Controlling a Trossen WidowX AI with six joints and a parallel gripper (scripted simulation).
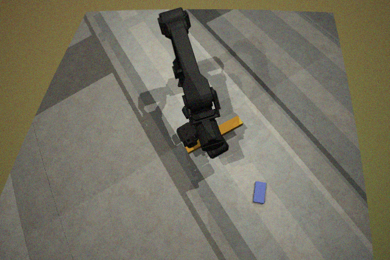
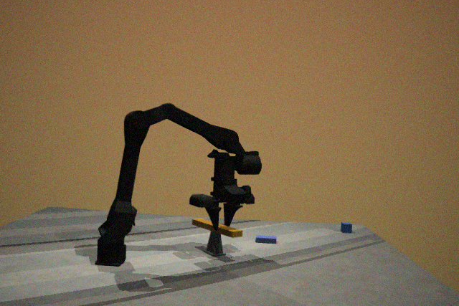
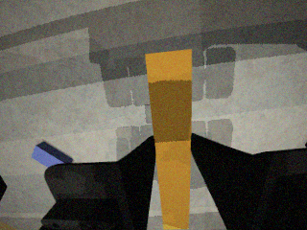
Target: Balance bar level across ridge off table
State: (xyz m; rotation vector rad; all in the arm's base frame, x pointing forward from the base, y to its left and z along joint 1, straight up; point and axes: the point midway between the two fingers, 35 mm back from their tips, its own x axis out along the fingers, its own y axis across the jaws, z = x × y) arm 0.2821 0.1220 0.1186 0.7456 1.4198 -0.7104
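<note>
The orange bar [image 1: 231, 125] [image 2: 232, 231] [image 3: 170, 110] lies across the top of the grey ridge [image 2: 214, 244], clear of the table at both ends. Its middle is over the ridge in the exterior view, and it looks about level. Whether it rests on the ridge or hangs just above it is too small to tell. My gripper [image 2: 221, 226] [image 3: 171, 138] points down and is shut on the bar near its middle, one finger on each long side. In the top view the arm hides the ridge and the bar's middle.
A blue block [image 1: 259, 192] [image 2: 265, 238] [image 3: 46, 156] lies flat on the table, off to one side of the bar. A darker blue cube [image 2: 346, 227] stands farther off at the right in the exterior view. Shadows of the arm fall on the table around the ridge.
</note>
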